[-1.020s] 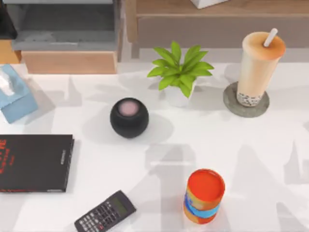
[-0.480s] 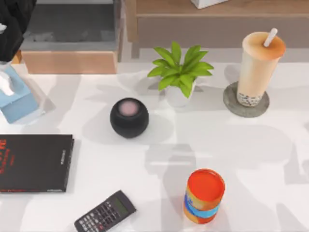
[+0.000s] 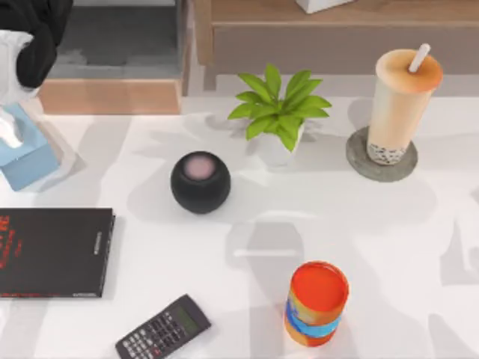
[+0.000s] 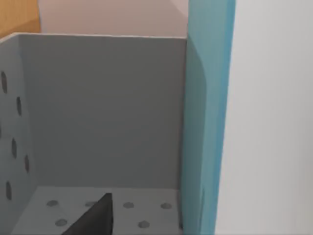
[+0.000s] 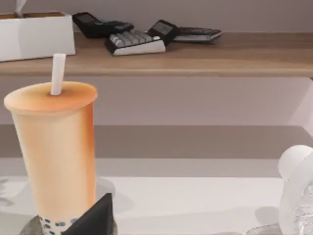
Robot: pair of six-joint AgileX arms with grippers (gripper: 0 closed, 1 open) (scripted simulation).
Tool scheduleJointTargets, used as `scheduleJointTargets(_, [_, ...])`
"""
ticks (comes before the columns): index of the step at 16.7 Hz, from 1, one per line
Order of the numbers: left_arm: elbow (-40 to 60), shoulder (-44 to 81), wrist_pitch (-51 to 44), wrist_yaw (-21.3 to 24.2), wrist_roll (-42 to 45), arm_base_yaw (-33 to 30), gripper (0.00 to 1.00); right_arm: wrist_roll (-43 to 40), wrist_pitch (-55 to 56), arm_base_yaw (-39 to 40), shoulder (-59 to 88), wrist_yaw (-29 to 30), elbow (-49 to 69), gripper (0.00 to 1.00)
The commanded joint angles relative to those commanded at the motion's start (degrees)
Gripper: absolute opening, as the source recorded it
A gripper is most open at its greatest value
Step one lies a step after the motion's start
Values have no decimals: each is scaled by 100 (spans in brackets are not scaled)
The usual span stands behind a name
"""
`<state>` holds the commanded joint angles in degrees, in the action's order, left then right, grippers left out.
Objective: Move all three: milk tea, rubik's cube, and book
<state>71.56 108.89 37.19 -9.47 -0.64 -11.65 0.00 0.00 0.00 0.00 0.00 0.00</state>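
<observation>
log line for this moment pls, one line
left arm: top-left by grey bin, teal book upright at its wrist | milk tea: upright on coaster, untouched | right gripper: facing milk tea

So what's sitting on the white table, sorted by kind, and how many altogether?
Drinks: 2, milk tea and can
Books: 1, black book
Gadgets: 2, round speaker and calculator
Plants: 1
Tissue boxes: 1
Coasters: 1
Other: 1, white and clear object
Total: at least 9
</observation>
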Motion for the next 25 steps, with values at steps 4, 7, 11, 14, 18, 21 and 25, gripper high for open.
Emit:
scheduleJointTargets(4, [166, 117, -52, 28, -1, 28, 100, 0, 0, 0, 0, 0, 0, 100])
scheduleJointTargets(7, [560, 399, -161, 53, -2, 47, 100, 0, 0, 0, 0, 0, 0, 100])
scheduleJointTargets(11, [841, 595, -248, 72, -3, 63, 100, 0, 0, 0, 0, 0, 0, 100])
scheduleJointTargets(14, [841, 595, -248, 72, -3, 63, 92, 0, 0, 0, 0, 0, 0, 100])
scheduleJointTargets(18, [841, 595, -248, 72, -3, 63, 62, 0, 0, 0, 0, 0, 0, 100])
scheduleJointTargets(21, [841, 595, -248, 72, -3, 63, 40, 0, 0, 0, 0, 0, 0, 100])
scheduleJointTargets(25, [841, 595, -248, 72, -3, 63, 10, 0, 0, 0, 0, 0, 0, 100])
